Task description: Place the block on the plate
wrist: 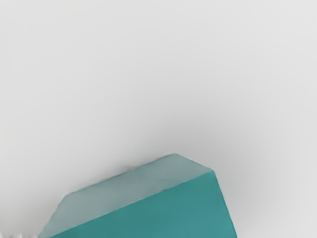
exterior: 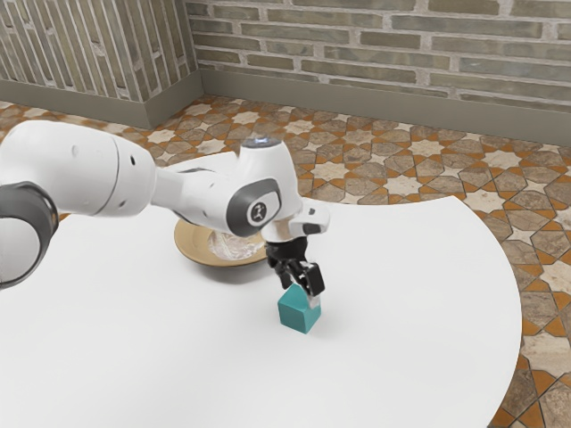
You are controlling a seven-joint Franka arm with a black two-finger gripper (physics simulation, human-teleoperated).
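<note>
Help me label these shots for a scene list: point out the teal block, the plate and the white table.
Teal block [exterior: 293, 316]: exterior view, on a side face.
Plate [exterior: 212, 260]: exterior view, on the tan rim.
White table [exterior: 410, 294]: exterior view, on bare tabletop.

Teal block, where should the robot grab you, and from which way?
I'd come straight down from above and squeeze the teal block around its middle, on two opposite upright sides. Its sides look flat and its edges straight, so they should give a good grip. It seems to sit level on the white table, so from above looks easiest.
</note>
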